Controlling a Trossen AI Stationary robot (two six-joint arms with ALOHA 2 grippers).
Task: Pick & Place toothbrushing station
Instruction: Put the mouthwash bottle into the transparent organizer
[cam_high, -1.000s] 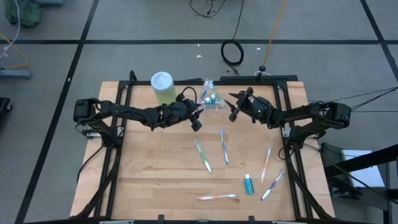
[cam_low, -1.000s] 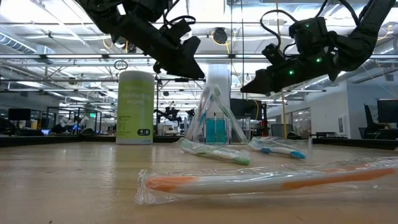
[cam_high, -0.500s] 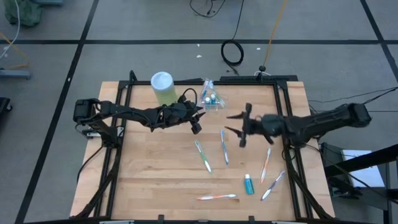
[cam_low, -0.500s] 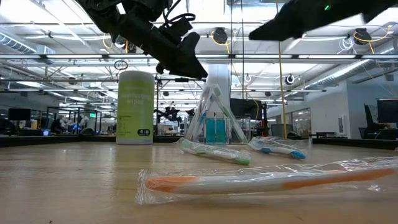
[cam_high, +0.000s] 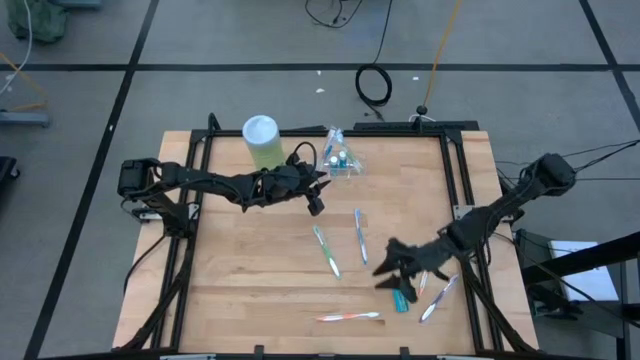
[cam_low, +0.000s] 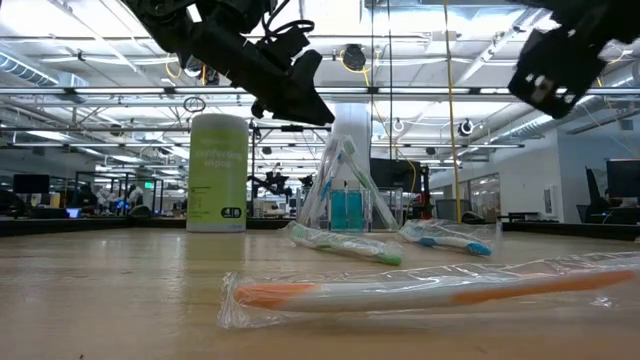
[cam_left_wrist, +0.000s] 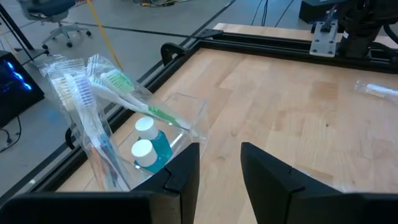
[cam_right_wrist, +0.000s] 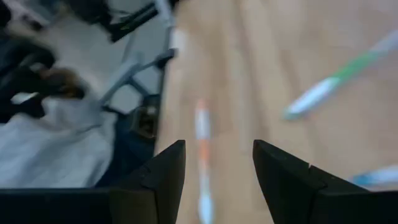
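A clear plastic holder (cam_high: 341, 160) stands at the table's far middle and holds toothbrushes and two blue tubes (cam_left_wrist: 151, 146). Several wrapped toothbrushes lie loose on the table: a green one (cam_high: 327, 250), a blue one (cam_high: 360, 235), two orange ones (cam_high: 428, 264) (cam_high: 350, 317) and one more (cam_high: 440, 297). A blue tube (cam_high: 401, 298) lies among them. My left gripper (cam_high: 316, 200) hangs open and empty just near-left of the holder. My right gripper (cam_high: 388, 272) is open and empty above the table, beside the loose blue tube.
A green canister with a white lid (cam_high: 261, 140) stands at the far left of the table, left of the holder. Black frame rails (cam_high: 455, 190) run along the table's sides. Bare wood (cam_high: 250, 270) lies at the near left.
My right gripper has swung from beside the holder at the far middle toward the table's near edge and a little right. It now stands over the loose tube and brushes. The holder and the loose brushes lie as before.
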